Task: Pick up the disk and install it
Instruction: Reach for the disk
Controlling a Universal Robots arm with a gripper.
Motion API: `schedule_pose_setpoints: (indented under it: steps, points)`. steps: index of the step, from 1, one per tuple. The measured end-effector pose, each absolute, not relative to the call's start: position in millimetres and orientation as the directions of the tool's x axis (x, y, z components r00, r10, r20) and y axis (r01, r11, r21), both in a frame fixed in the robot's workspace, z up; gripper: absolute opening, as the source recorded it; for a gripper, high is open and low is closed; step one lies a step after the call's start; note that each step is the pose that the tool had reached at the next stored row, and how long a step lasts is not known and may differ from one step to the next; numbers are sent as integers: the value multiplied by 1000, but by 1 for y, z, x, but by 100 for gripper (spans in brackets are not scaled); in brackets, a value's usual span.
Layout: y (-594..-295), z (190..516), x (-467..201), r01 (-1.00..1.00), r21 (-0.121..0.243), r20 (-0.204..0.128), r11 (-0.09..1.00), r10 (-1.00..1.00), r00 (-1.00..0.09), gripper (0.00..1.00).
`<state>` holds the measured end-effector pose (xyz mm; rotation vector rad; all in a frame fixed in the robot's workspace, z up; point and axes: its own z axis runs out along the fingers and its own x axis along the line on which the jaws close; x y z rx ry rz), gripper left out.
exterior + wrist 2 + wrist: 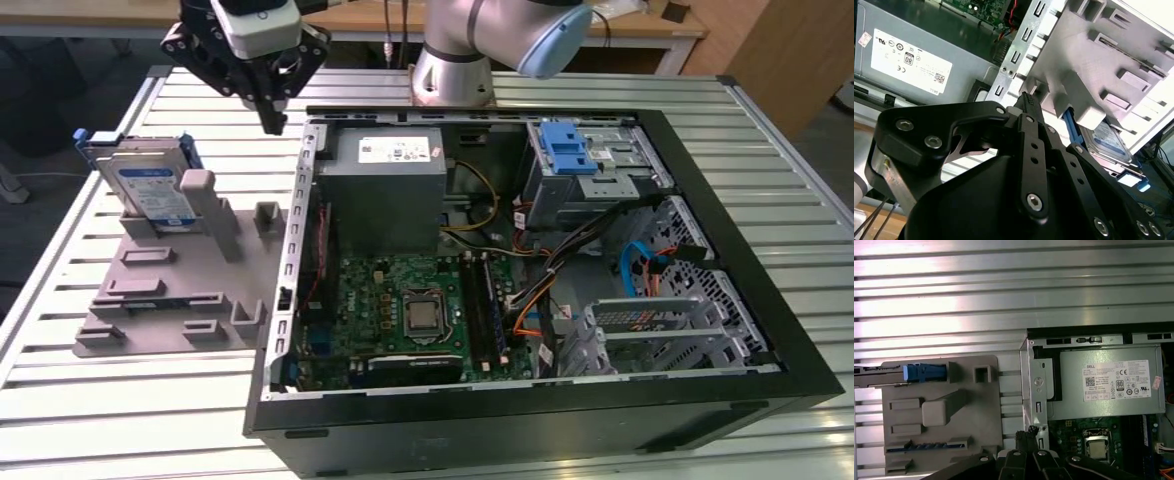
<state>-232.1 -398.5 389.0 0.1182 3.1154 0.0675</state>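
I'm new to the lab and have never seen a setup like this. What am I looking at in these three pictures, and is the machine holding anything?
It is one robot arm with a black gripper at its end. The exterior view comes from a camera off the arm. The two wrist views come from cameras riding on the arm. On the slatted metal table lie an open computer case and a grey holder. The disk, in its blue carrier, stands upright in that holder. The gripper hangs over the case's edge on the holder's side, jaws shut, holding nothing.
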Motion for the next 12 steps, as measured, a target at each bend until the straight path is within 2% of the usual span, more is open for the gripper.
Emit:
schedule_pose_setpoints:
  steps: [12]
  points:
    - [-399, 389, -240, 75, 44, -21, 996, 76, -997, 11]
